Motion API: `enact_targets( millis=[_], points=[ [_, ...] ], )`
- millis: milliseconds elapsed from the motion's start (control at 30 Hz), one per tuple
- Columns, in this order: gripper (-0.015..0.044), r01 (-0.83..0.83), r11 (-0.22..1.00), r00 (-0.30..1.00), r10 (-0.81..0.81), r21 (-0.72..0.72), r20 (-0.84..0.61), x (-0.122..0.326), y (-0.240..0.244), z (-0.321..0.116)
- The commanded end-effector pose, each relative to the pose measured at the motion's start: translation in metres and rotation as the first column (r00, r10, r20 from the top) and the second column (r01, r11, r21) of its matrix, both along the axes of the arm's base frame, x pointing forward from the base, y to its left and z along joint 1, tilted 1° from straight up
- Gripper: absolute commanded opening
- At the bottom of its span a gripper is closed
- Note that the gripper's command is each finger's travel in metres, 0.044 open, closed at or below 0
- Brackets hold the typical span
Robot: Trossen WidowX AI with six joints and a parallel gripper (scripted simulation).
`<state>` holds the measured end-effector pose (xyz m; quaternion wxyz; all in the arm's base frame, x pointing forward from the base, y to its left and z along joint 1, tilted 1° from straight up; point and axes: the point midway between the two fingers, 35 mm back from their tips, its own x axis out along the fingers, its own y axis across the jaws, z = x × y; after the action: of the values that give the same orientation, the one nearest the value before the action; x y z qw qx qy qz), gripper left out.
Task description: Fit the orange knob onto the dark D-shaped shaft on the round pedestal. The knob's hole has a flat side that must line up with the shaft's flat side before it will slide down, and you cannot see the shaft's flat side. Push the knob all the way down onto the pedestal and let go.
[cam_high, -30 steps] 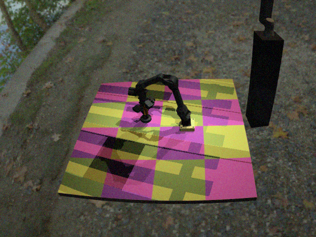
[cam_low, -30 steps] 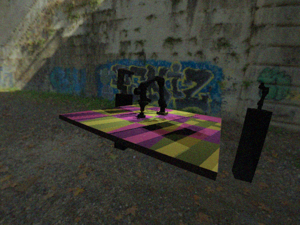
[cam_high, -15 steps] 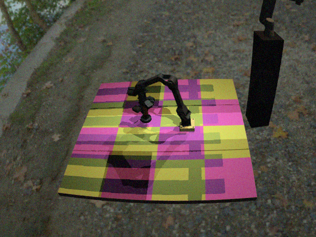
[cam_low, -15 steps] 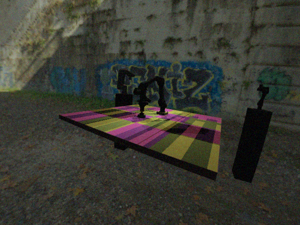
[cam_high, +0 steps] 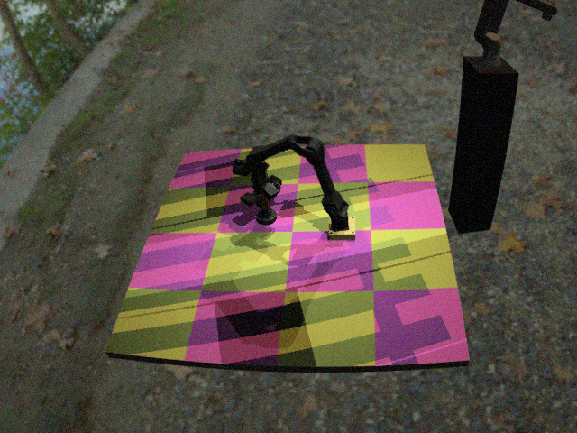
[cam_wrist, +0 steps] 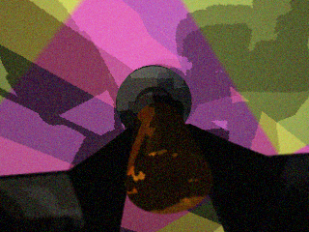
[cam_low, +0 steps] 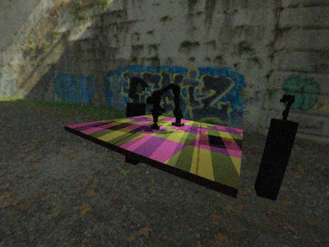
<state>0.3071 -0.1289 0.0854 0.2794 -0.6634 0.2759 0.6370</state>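
The orange knob (cam_high: 264, 201) (cam_wrist: 169, 166) is held between the fingers of my gripper (cam_high: 263, 198) (cam_wrist: 159, 130), which is shut on it. The knob looks dark orange in the shade, with a few bright patches. The round dark grey pedestal (cam_high: 266, 217) (cam_low: 154, 127) (cam_wrist: 132, 87) stands on the checkered table, directly below the knob in the top view. In the wrist view the knob's narrow far end overlaps the pedestal's near part. The D-shaped shaft cannot be made out there, and whether the knob touches it or sits around it cannot be told.
My arm's base plate (cam_high: 341, 235) (cam_low: 178, 124) is on the table (cam_high: 409, 158) (cam_low: 169, 156), to the right of the pedestal. A tall black block (cam_high: 484, 149) (cam_low: 276, 159) with another arm on it stands beyond the table's edge. Shadows cross the table.
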Motion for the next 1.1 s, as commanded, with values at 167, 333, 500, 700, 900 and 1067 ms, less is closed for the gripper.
enact_targets(
  millis=[167, 333, 500, 700, 900, 1067],
  points=[
    [0.0, -0.003, 1.0, 1.0, 0.003, 0.001, 0.002, -0.0016, 0.0005, 0.0028],
    [0.0, -0.029, 1.0, 1.0, 0.029, 0.0, 0.001, -0.0036, 0.0013, 0.0044],
    [0.0, -0.201, 0.98, 0.98, 0.201, -0.006, -0.001, -0.0041, 0.0018, 0.0043],
    [0.0, -0.211, 0.977, 0.977, 0.211, -0.007, -0.001, -0.0022, 0.0015, 0.002],
    [0.0, -0.211, 0.977, 0.977, 0.211, -0.007, -0.001, -0.0014, 0.0011, -0.0002],
    [0.0, -0.211, 0.977, 0.977, 0.211, -0.007, -0.001, -0.0017, 0.0011, 0.0001]
  ],
)
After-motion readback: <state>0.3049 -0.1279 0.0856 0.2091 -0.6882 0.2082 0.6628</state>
